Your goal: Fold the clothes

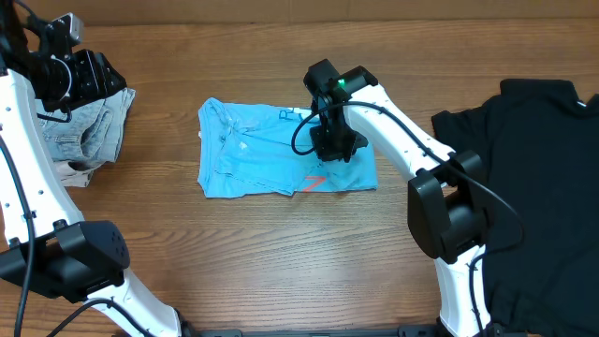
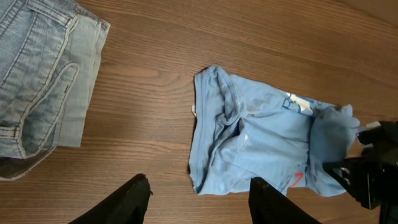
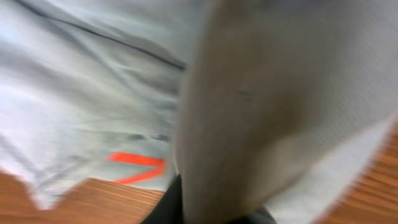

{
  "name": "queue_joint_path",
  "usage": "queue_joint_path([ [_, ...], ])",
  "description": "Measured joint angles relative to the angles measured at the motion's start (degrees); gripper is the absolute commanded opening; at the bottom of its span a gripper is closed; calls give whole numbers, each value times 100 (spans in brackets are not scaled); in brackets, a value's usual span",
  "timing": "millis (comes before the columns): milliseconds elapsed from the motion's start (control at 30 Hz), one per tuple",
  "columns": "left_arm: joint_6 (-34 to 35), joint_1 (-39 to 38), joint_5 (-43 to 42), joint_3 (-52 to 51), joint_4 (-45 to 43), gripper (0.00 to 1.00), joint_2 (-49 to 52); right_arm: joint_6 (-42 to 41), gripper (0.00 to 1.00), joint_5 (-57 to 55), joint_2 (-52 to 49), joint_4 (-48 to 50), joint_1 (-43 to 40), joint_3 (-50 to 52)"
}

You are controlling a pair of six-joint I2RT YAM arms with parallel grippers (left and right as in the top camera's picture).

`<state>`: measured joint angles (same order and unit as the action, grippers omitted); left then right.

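The sky-blue T-shirt point(image 1: 262, 159) lies roughly folded in the middle of the table, with red print near its front edge. My right gripper point(image 1: 333, 142) stands over its right end, shut on a flap of the blue cloth point(image 2: 329, 134) that it holds lifted. In the right wrist view this flap point(image 3: 273, 106) rises blurred from between the dark jaws point(image 3: 211, 211) and fills most of the picture. My left gripper point(image 2: 199, 202) hangs open and empty above bare wood, left of the shirt point(image 2: 249, 143). In the overhead view it point(image 1: 80, 70) hovers at the far left.
A pale denim piece point(image 1: 89, 131) lies folded at the far left, under my left arm, also seen as denim point(image 2: 43, 68). A black T-shirt point(image 1: 533, 168) is spread at the right edge. Bare wooden table point(image 1: 281, 262) runs along the front.
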<state>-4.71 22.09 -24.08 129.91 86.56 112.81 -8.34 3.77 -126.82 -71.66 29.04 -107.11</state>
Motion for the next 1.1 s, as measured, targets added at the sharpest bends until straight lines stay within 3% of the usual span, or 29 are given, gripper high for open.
queue_joint_path([
  [267, 0, 0, 0, 0, -2, 58, 0, 90, 41, 518, 2, 101, 50, -142],
  [333, 0, 0, 0, 0, -2, 58, 0, 90, 33, 498, 15, 26, -70, -317],
  [433, 0, 0, 0, 0, -9, 58, 0, 48, 7, 483, 118, -44, -378, -509],
  [467, 0, 0, 0, 0, -17, 58, 0, 57, 4, 479, 177, -140, -529, -549],
  [633, 0, 0, 0, 0, -33, 58, 0, -120, 4, 520, 389, -251, -1198, -387],
  [767, 0, 0, 0, 0, -55, 58, 0, -186, 4, 935, 431, 28, -1311, 407],
  [933, 0, 0, -2, 0, -92, 58, 0, 68, 4, 1921, 417, 713, -754, 1637],
  [1100, 0, 0, 0, 0, -94, 59, 0, 522, 4, 2061, 420, 647, 44, 1703],
])
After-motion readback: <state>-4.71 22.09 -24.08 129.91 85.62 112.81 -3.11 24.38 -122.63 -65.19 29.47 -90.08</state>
